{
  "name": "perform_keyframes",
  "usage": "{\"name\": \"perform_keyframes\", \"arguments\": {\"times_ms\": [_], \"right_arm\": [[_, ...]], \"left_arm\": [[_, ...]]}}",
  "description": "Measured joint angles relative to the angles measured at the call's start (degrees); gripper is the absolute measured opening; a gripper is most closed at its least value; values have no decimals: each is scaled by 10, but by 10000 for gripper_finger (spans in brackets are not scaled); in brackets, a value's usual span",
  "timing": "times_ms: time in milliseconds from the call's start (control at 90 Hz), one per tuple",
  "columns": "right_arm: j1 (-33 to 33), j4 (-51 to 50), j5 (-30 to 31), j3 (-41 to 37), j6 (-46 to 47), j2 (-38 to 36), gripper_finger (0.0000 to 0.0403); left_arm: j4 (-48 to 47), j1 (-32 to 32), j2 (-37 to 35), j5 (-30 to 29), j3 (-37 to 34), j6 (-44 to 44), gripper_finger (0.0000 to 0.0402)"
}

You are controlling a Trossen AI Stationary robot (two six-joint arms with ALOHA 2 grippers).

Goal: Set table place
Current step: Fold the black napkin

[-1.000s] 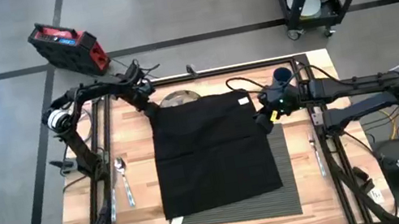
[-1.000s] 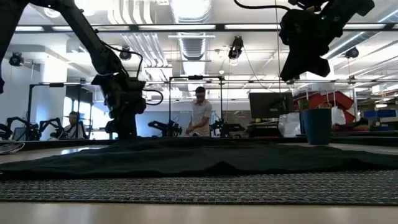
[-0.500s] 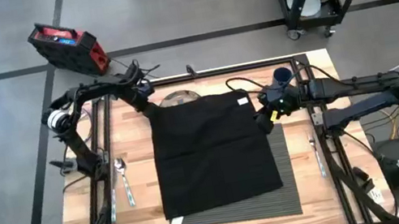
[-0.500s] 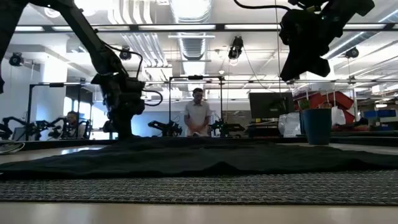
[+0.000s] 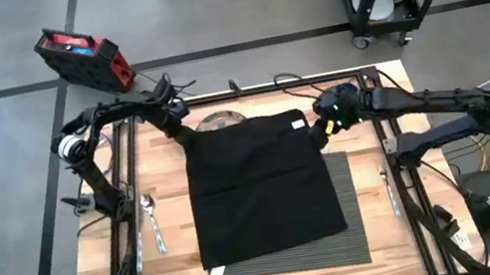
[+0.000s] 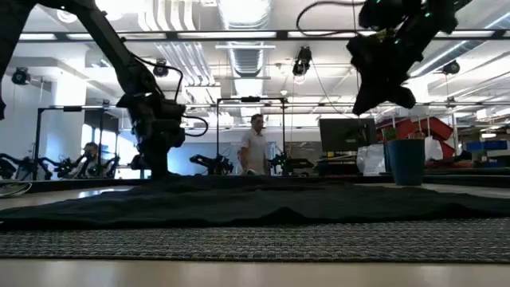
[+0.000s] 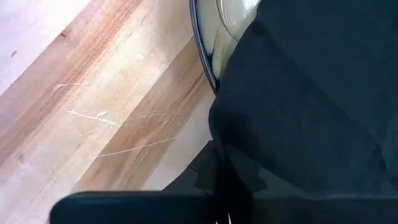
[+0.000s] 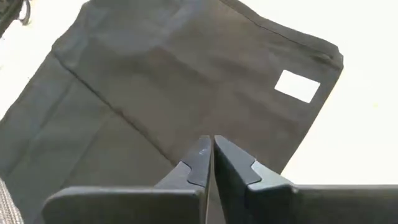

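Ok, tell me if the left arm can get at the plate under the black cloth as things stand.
Probably not cleanly. The left gripper sits right at the plate, but the black cloth drapes over most of it, leaving only its far rim bare. The cloth would have to come off first.

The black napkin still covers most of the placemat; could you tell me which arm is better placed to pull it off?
Probably the left: its gripper is already down at the black napkin's far-left corner, seemingly pinching it. The right gripper hangs shut above the table.
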Motion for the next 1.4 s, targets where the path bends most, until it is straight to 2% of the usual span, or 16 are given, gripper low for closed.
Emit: {"name": "perform_keyframes", "arguments": {"times_ms": [211,500,622,878,967,1078,1400], "right_arm": [[-68,-24,-13,96,-89,107,31],[-146,-172,-11,246,-269,291,106],[-170,-184,-12,277,-309,345,132],[-207,-182,-17,305,-335,401,174],[-217,-179,-40,306,-337,415,182],[-225,-177,-57,306,-337,430,183],[-230,-133,-56,306,-331,450,167]], "left_arm": [[-2,0,0,0,0,-2,0],[-5,0,0,2,0,-3,0],[-7,0,0,2,0,-4,0],[-9,0,0,2,0,-4,0],[-8,0,0,2,0,-3,0],[-8,0,0,2,0,-2,0],[-8,0,0,2,0,-2,0]]}}
